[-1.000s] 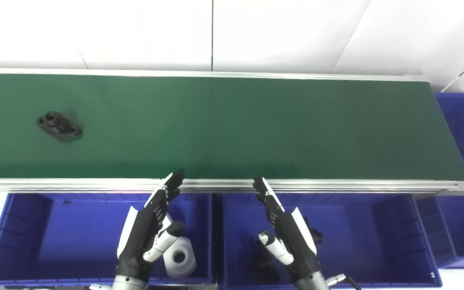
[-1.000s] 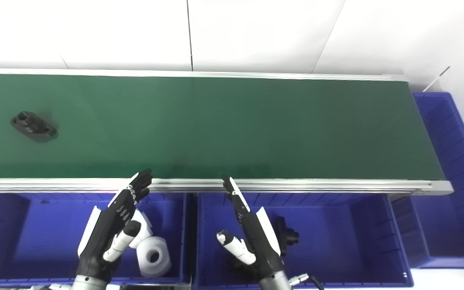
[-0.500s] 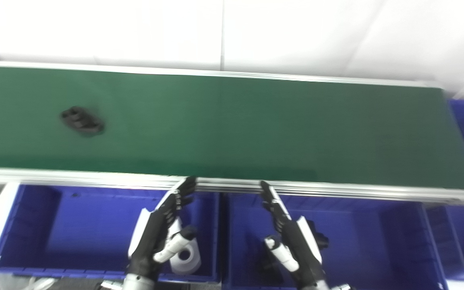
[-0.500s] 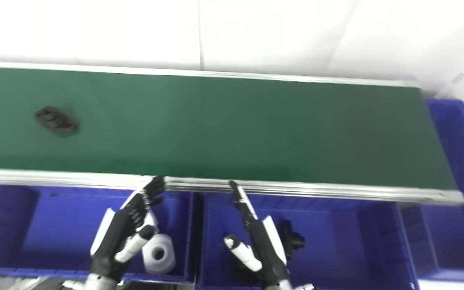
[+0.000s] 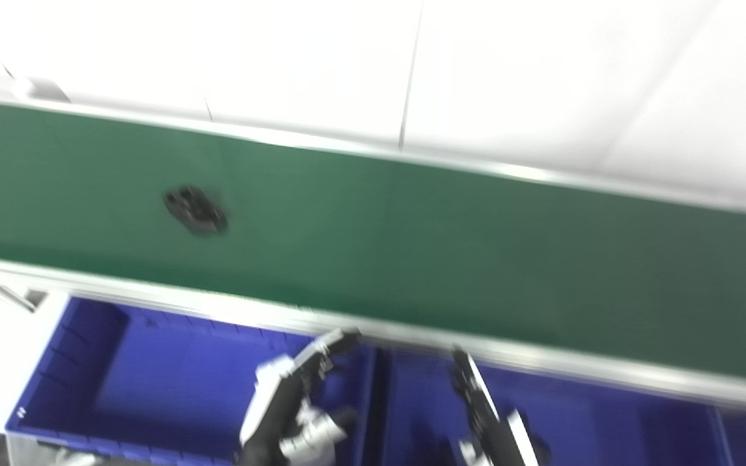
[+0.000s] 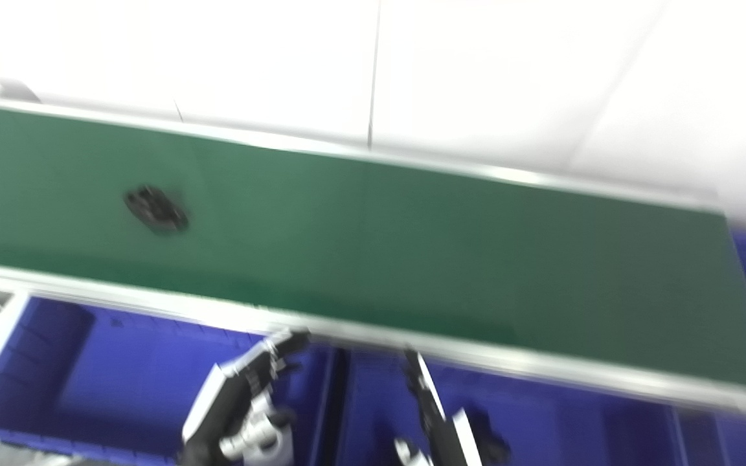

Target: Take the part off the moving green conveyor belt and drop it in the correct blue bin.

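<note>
A: Where is the part seen?

B: A dark part is seen lying on the green conveyor belt, toward its left end. Its shape is smeared by blur, so no detail can be given.

A: And the hands?

B: The left hand is seen over the left blue bin, fingers spread and nothing held. The right hand is cut off at the bottom edge over the middle blue bin; its fingers are stretched toward the belt rail, and nothing is seen in it. What lies in the bins is mostly hidden or cut off.
</note>
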Available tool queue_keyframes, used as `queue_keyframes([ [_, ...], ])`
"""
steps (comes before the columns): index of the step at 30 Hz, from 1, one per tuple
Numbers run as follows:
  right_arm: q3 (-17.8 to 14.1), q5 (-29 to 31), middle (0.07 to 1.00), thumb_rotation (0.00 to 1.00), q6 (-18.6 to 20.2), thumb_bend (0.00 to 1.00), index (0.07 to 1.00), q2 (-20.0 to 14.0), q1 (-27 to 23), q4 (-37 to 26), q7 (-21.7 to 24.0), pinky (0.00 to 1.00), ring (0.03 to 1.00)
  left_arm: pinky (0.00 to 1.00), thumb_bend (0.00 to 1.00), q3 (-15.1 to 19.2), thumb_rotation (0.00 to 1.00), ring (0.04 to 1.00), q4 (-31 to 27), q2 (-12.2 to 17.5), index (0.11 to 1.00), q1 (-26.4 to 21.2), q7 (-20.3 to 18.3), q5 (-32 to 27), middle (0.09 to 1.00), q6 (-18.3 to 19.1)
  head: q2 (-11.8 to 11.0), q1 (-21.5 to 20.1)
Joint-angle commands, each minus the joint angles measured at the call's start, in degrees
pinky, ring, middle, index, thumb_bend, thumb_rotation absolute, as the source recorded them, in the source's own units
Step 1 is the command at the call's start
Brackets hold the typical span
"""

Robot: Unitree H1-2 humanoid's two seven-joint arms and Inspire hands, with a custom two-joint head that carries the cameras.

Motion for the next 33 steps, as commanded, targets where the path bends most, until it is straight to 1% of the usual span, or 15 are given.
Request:
queue_keyframes([
  [1,0.05,1.05,1.000,0.95,-3.64,0.90,0.991,-0.17,-0.45,-0.66,0.59,0.97,0.982,0.77,0.84,-0.34,0.75,0.850,0.04,-0.52,0.817,-0.44,0.81,0.73,0.850,-1.95,-0.54,0.23],
  [6,0.09,2.14,1.000,0.95,-3.67,0.90,0.993,-0.48,-0.98,0.12,1.05,0.96,0.985,0.77,0.83,-0.58,0.75,0.857,-0.07,-0.25,0.817,-0.85,0.42,1.89,0.854,-0.66,-1.43,0.91],
  [10,-0.03,2.26,1.000,0.93,-3.66,0.90,0.998,-0.59,-1.10,-0.21,1.29,0.97,0.989,0.74,0.84,-0.56,0.74,0.844,-0.23,-0.38,0.811,-0.83,0.57,2.23,0.846,-0.44,-1.13,0.86],
  [13,-0.12,1.51,0.997,0.95,-3.63,0.91,0.997,-0.68,-0.99,-0.85,1.14,0.94,0.970,0.75,0.85,-0.60,0.73,0.846,-0.70,-0.42,0.810,-0.71,0.23,1.58,0.847,0.30,-0.90,0.79],
  [15,-0.12,1.23,0.996,0.95,-3.57,0.91,0.996,-0.77,-0.74,-1.78,1.16,0.94,0.968,0.75,0.86,-0.73,0.73,0.847,-1.48,-0.50,0.810,-0.33,0.39,1.96,0.847,0.67,-0.06,0.87],
  [17,-0.20,1.18,0.995,0.94,-3.42,0.91,0.996,-0.81,-0.49,-2.76,1.24,0.94,0.969,0.74,0.85,-0.84,0.73,0.844,-1.74,-0.50,0.809,-0.22,0.53,2.15,0.845,0.59,-0.06,0.87],
  [20,-0.53,0.74,0.998,0.90,-3.02,0.89,0.989,-0.61,-0.10,-4.67,1.02,0.98,0.985,0.74,0.85,-0.87,0.73,0.845,-1.57,-0.54,0.810,-0.34,0.69,2.05,0.846,0.21,0.47,0.39],
  [24,-1.18,-0.30,0.996,0.86,-3.14,0.86,0.984,0.02,0.04,-8.32,0.42,0.97,0.983,0.74,0.85,-0.77,0.71,0.842,-1.35,-0.60,0.804,-0.45,0.79,1.27,0.841,-0.57,0.63,0.03],
  [25,-1.18,-0.95,0.996,0.85,-3.19,0.85,0.984,0.04,-0.12,-9.57,0.53,0.97,0.983,0.75,0.85,-0.77,0.71,0.843,-1.58,-0.50,0.803,-0.45,0.61,1.04,0.841,-0.30,0.71,-0.03],
  [26,-1.20,-1.40,0.994,0.82,-3.25,0.84,0.987,0.07,-0.22,-10.36,0.66,0.97,0.983,0.76,0.85,-0.78,0.71,0.848,-1.74,-0.42,0.805,-0.45,0.48,0.91,0.844,-0.09,0.71,-0.03],
  [27,-1.19,-2.06,0.994,0.81,-3.19,0.84,0.988,0.18,-0.34,-11.05,0.71,0.97,0.983,0.76,0.85,-0.75,0.71,0.850,-1.88,-0.33,0.806,-0.47,0.40,0.83,0.846,0.09,0.76,-0.21],
  [28,-1.27,-3.48,0.984,0.77,-2.95,0.84,0.977,0.40,-0.55,-12.06,0.58,0.96,0.973,0.76,0.85,-0.72,0.71,0.853,-1.94,-0.30,0.808,-0.48,0.37,0.79,0.847,0.23,0.76,-0.21],
  [30,-1.43,-7.36,0.976,0.77,-1.76,0.85,0.974,1.30,-1.11,-14.14,0.04,0.93,0.963,0.76,0.85,-0.59,0.71,0.851,-1.87,-0.22,0.807,-0.57,0.42,0.84,0.845,0.17,0.78,-0.56],
  [31,-1.45,-9.05,0.967,0.77,-1.01,0.85,0.968,1.83,-1.42,-15.15,-0.16,0.90,0.949,0.76,0.85,-0.54,0.72,0.851,-1.74,-0.15,0.807,-0.66,0.45,0.93,0.846,0.00,0.71,-0.59],
  [33,-1.35,-12.32,0.956,0.75,1.26,0.86,0.956,3.61,-2.40,-17.52,-0.56,0.86,0.933,0.76,0.84,-0.49,0.72,0.852,-1.58,0.08,0.811,-0.84,0.29,0.90,0.848,-0.09,0.65,-0.77],
])
